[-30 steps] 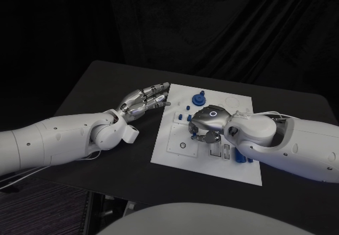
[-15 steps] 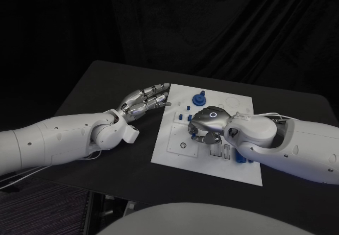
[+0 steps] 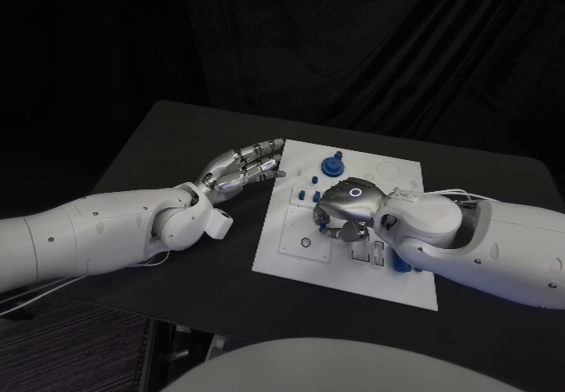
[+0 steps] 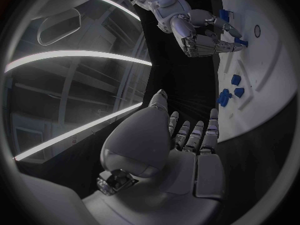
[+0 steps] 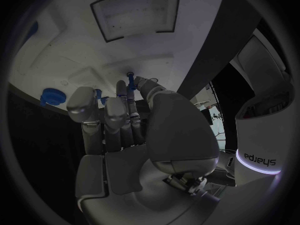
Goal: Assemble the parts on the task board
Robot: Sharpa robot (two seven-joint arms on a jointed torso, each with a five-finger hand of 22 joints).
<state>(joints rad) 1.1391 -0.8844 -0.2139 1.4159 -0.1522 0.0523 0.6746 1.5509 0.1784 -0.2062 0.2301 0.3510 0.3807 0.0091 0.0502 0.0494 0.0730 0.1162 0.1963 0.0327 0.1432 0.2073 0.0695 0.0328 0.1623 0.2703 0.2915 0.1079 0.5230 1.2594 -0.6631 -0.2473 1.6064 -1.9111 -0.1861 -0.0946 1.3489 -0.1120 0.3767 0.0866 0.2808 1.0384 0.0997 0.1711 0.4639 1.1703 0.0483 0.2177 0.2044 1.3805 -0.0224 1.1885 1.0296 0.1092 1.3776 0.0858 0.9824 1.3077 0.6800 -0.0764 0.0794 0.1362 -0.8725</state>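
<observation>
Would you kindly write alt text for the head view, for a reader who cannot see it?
On a black table, the robot's right hand is curled over the middle of the white task board, fingers down among small blue parts. Its left hand lies at the board's left edge, fingers extended. A larger blue round part stands near the far edge.

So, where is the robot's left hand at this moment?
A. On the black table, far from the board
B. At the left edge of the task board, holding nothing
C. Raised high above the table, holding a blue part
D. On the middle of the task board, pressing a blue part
B: in the head view the left hand lies at the left edge of the task board, fingers straight and nothing in them.
</observation>
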